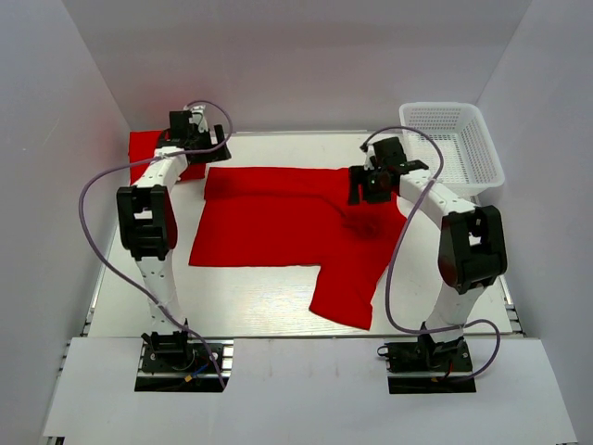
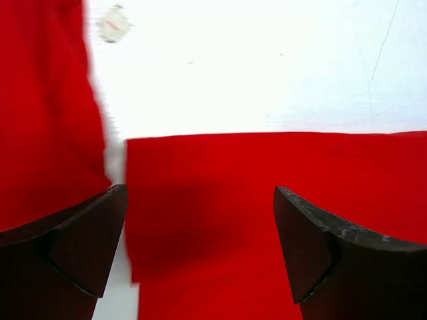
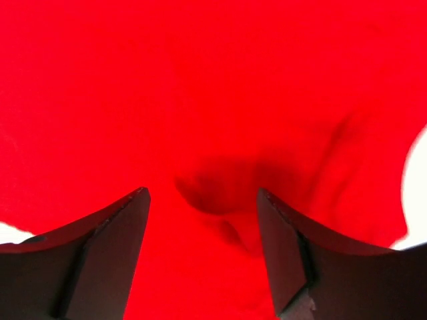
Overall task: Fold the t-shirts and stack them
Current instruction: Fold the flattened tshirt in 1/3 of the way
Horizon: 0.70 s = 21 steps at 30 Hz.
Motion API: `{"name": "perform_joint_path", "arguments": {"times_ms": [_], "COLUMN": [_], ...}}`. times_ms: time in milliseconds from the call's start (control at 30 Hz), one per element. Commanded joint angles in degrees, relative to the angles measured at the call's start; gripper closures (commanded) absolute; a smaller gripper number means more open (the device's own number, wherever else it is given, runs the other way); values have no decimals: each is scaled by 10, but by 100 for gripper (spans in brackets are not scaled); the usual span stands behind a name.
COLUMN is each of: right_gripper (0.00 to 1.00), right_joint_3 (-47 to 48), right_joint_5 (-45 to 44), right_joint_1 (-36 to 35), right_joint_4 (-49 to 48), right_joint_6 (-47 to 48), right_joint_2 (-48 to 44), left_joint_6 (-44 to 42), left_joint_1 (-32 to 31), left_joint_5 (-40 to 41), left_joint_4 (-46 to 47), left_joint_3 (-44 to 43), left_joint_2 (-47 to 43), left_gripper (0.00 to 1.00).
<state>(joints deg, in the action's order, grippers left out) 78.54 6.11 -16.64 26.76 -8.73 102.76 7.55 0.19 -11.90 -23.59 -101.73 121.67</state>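
L end effector (image 2: 200, 220), R end effector (image 3: 203, 213) open (over t-shirt (image 1: 269, 222)).

We see a white plastic mesh basket (image 1: 485, 156), rectangular and upright, at the far right corner of the flat white tabletop (image 1: 250, 297), near the plain white walls (image 1: 306, 65) enclosing it on three sides, and a small pale blurred mark (image 2: 113, 25) on that tabletop that we cannot identify.
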Motion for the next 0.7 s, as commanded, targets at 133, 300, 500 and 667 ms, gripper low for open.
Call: {"name": "perform_joint_path", "arguments": {"times_ms": [133, 300, 500, 667], "right_gripper": [37, 37, 40, 44], "right_joint_3": [-25, -35, -23, -15], "right_joint_5": [100, 118, 76, 56], "right_joint_1": [-37, -67, -82, -87], "right_joint_4": [-24, -17, -3, 1], "right_joint_6": [161, 230, 253, 260], "right_joint_2": [-5, 3, 37, 61], "left_joint_6": [9, 9, 9, 14], "left_joint_1": [-3, -3, -3, -3], "left_joint_5": [-68, -50, -59, -59], "left_joint_4": [13, 18, 24, 24], "left_joint_3": [-8, 14, 34, 29], "left_joint_2": [80, 91, 96, 61], "left_gripper": [0, 0, 0, 0]}}
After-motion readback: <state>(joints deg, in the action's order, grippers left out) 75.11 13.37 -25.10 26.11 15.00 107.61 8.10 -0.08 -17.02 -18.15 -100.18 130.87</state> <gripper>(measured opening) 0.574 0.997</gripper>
